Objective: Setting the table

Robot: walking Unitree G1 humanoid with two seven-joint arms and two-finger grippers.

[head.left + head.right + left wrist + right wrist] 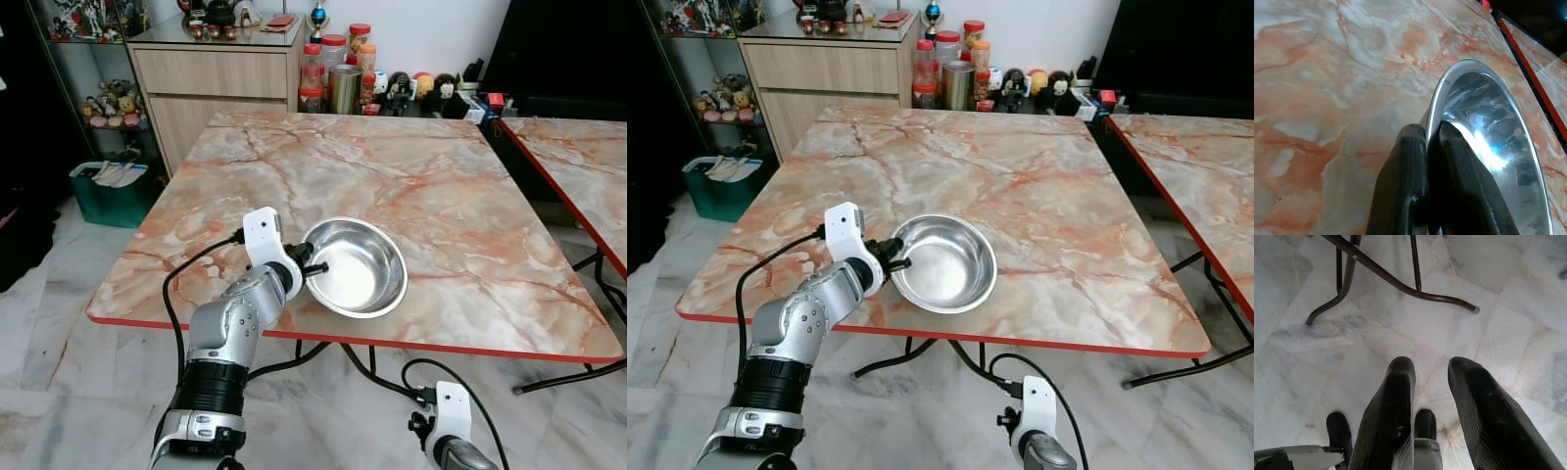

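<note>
Right gripper (pixel 1430 396): held low under the table's near edge, over the pale floor tiles; its two black fingers are spread apart and nothing is held.
Bowl (pixel 358 266): a shiny steel bowl is seen on the marble table (pixel 441 186), close to the near edge and a bit left of the middle. It looks tipped a little, with the left side of the rim lifted.
Left gripper (pixel 1427 147): the bowl's left rim is pinched tight, one finger inside the bowl and one outside.
Step in hand: the bowl is probably being set down at a place on the table.
How to do it well: the bowl should be lowered until the bottom sits flat. The fingers should be let go only then, and pulled back gently so the rim is not dragged. The bowl should be kept away from the red edge (pixel 323 336), or it could slide off.
Table legs (pixel 1376 271): dark bent metal bars are seen on the floor.
Far side: a wooden cabinet (pixel 211 83) and red-lidded jars (pixel 333 64) are seen behind the table.
Second table (pixel 578 176): placed just beside, on the right.
</note>
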